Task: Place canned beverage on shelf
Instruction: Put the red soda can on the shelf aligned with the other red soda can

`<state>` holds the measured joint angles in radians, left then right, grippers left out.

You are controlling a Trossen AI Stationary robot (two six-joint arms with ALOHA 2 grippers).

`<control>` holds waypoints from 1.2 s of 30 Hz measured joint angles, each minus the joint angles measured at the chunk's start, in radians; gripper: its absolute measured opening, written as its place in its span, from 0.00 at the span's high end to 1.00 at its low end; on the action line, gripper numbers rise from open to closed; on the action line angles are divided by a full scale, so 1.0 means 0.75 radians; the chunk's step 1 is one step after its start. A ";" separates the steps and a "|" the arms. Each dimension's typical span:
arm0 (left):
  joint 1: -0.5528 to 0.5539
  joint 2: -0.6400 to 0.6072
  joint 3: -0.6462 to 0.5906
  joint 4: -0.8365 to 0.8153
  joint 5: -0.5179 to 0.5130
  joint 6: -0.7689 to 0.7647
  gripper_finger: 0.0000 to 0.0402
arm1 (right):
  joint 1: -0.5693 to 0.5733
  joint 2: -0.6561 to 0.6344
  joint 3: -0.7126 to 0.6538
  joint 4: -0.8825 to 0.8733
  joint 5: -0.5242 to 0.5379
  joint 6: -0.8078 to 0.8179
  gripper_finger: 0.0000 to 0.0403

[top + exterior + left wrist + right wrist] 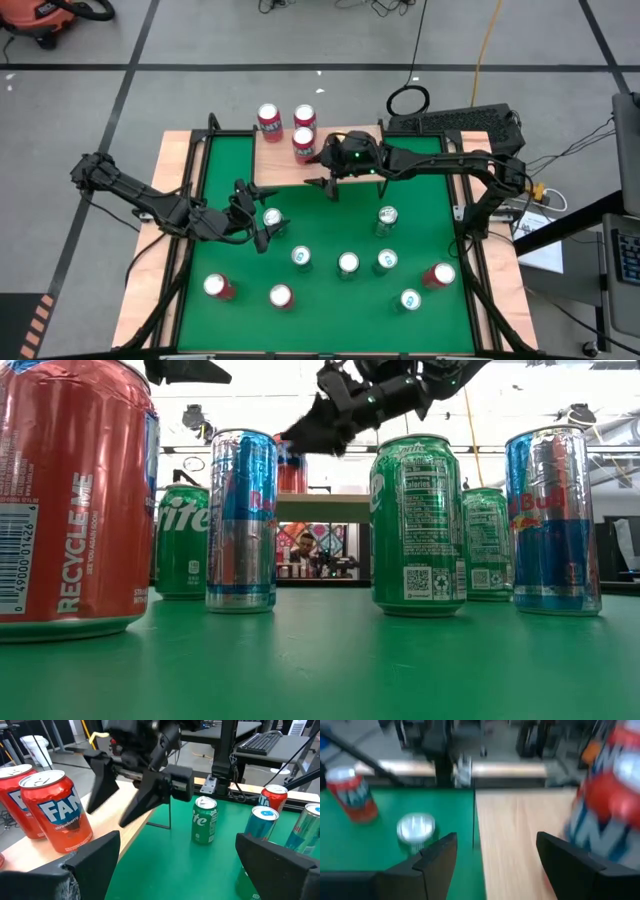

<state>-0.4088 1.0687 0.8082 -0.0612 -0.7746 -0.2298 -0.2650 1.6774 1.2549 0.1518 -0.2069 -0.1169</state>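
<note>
The shelf [285,165] is a light-wood board at the far left of the green table. Three red cans [303,143] stand upright on their bases on it; two also show in the left wrist view [57,810]. My right gripper [326,178] is open and empty just above the shelf's right part, next to the nearest red can [610,805]. Its spread fingers also show in the left wrist view [110,815]. My left gripper [255,222] is open and empty, high over the table left of centre, beside a silver-topped can [272,218].
Several more cans stand on the green table: green Sprite cans [301,257], blue-and-silver cans [387,216] and red ones [217,287] toward the near edge. In the low view they stand close in front [418,525]. A keyboard [455,122] lies beyond the far right corner.
</note>
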 joint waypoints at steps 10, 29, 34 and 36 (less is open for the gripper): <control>0.000 0.000 0.000 0.002 0.000 -0.001 0.03 | 0.025 0.117 0.001 0.276 0.107 0.000 0.35; 0.000 0.000 0.000 -0.003 0.000 0.001 0.03 | -0.038 0.162 0.000 0.291 0.171 -0.059 0.35; 0.000 0.000 0.000 -0.003 0.000 0.002 0.03 | -0.019 0.162 0.000 0.295 0.170 -0.044 0.35; 0.000 0.000 0.000 -0.011 0.000 0.001 0.03 | 0.002 0.154 0.000 0.259 0.170 -0.036 0.35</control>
<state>-0.4088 1.0687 0.8082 -0.0697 -0.7747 -0.2289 -0.2634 1.7932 1.2552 0.3462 -0.0795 -0.1440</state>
